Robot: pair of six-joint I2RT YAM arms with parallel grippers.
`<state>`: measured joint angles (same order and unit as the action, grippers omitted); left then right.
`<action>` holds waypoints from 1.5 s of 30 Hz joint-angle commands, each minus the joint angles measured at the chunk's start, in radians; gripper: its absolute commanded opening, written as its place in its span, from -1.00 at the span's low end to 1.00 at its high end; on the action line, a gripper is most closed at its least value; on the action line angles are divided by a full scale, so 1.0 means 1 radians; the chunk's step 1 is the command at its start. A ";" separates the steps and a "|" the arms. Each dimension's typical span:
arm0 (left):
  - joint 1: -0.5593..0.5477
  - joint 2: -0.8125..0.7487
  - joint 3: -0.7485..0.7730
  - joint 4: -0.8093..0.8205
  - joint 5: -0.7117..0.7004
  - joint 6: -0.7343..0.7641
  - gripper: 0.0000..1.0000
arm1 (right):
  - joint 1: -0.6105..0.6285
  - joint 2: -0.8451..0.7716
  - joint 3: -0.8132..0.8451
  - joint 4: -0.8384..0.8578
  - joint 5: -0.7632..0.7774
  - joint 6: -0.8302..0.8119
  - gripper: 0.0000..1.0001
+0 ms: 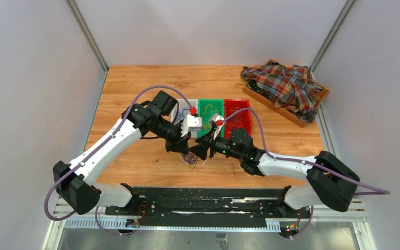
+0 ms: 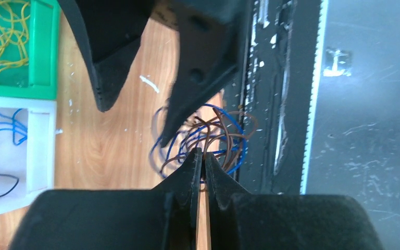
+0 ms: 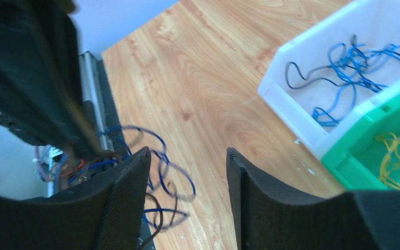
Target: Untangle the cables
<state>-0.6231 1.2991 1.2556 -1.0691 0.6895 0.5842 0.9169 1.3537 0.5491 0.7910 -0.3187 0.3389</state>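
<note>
The cables [image 1: 190, 158] are a small clump of blue and brown loops hanging from my left gripper well above the wood, between both grippers. In the left wrist view my left gripper [image 2: 203, 155] is shut, with a brown strand of the cables [image 2: 216, 136] pinched at its tips. My right gripper [image 3: 187, 154] stands open just beside the cables [image 3: 164, 174], whose blurred blue and brown loops hang beside and under its left finger [image 3: 130, 192]. Seen from above, the left gripper [image 1: 179, 147] and right gripper [image 1: 202, 151] almost meet over the clump.
Behind the grippers stand a white bin [image 3: 284, 99] with blue and grey cables, a green bin [image 3: 367, 151] with yellow ones, and a red bin [image 1: 247, 122]. A plaid shirt [image 1: 284, 86] lies in a wooden tray at the back right. A black rail [image 2: 271, 78] borders the near edge.
</note>
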 commanded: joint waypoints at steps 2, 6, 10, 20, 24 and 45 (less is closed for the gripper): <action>0.005 -0.041 0.049 -0.034 0.152 -0.081 -0.84 | 0.018 -0.017 -0.076 0.019 0.203 -0.018 0.02; 0.005 -0.053 0.054 -0.033 0.149 -0.110 -0.85 | 0.020 -0.041 -0.131 0.058 0.230 -0.001 0.00; 0.005 -0.058 0.076 -0.032 0.134 -0.129 -0.85 | 0.028 -0.084 -0.180 0.056 0.265 0.001 -0.17; 0.005 -0.084 0.112 -0.032 0.027 -0.127 -0.86 | 0.031 -0.329 -0.276 -0.136 0.369 -0.048 -0.50; 0.004 -0.082 0.113 -0.032 -0.027 -0.118 -0.89 | 0.031 -0.461 -0.254 -0.209 0.390 -0.101 -0.19; -0.030 -0.078 0.122 -0.032 0.020 -0.119 -0.95 | 0.131 -0.283 0.040 -0.139 0.214 -0.195 0.30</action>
<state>-0.6449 1.2354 1.3437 -1.1019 0.6704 0.4637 1.0325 1.0462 0.5488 0.6022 -0.0788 0.1680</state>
